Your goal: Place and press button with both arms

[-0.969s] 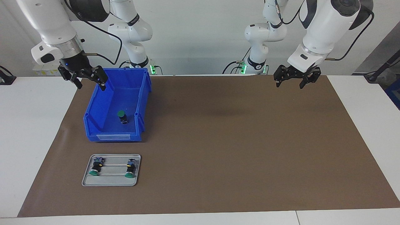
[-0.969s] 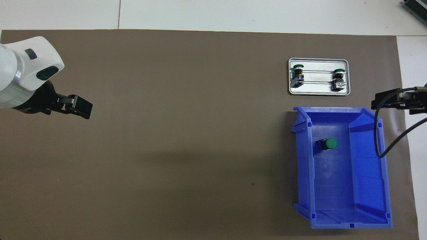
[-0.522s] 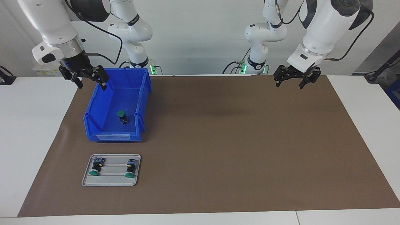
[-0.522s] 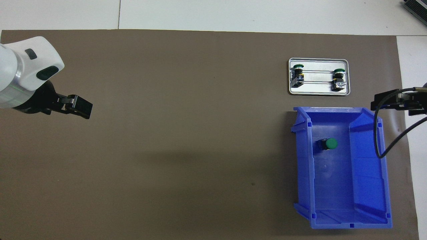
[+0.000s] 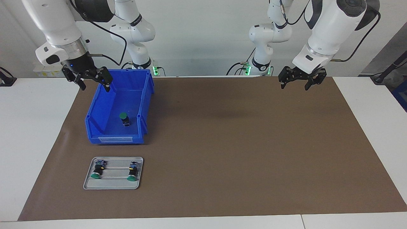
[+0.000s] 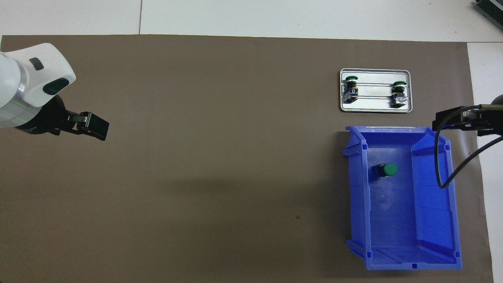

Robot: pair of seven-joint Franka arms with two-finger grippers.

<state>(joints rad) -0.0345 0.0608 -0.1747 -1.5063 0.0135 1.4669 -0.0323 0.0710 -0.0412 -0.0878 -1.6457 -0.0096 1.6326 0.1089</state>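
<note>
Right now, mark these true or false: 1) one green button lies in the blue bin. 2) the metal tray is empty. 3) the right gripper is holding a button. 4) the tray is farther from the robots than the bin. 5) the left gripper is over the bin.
1) True. One green button lies on the floor of the blue bin.
2) False. The metal tray holds two green buttons, lying side by side.
3) False. The right gripper is open and empty, above the bin's rim at the robots' end.
4) True.
5) False. The left gripper is open over bare brown mat toward the left arm's end of the table.
</note>
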